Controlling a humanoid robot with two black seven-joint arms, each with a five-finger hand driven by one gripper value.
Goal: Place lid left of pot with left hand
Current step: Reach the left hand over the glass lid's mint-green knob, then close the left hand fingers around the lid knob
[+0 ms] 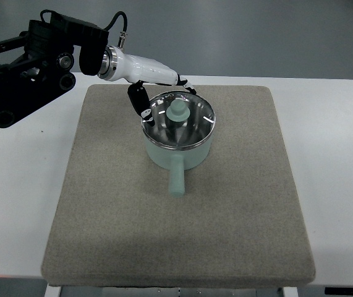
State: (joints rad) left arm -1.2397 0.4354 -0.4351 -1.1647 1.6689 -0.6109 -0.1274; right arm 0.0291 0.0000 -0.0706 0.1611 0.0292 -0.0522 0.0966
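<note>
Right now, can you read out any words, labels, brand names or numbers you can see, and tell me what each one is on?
No readable text anywhere in the top view.
Pot and its glass lid: no print or logo shows, only reflections.
Left hand and its arm: no label or number can be made out.
Grey mat and white table: plain, with no markings.

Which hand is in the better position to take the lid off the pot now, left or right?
The left. The left hand is already at the far-left rim of the pot, close to the knob of the glass lid, which is on the pot. No right arm is visible.
</note>
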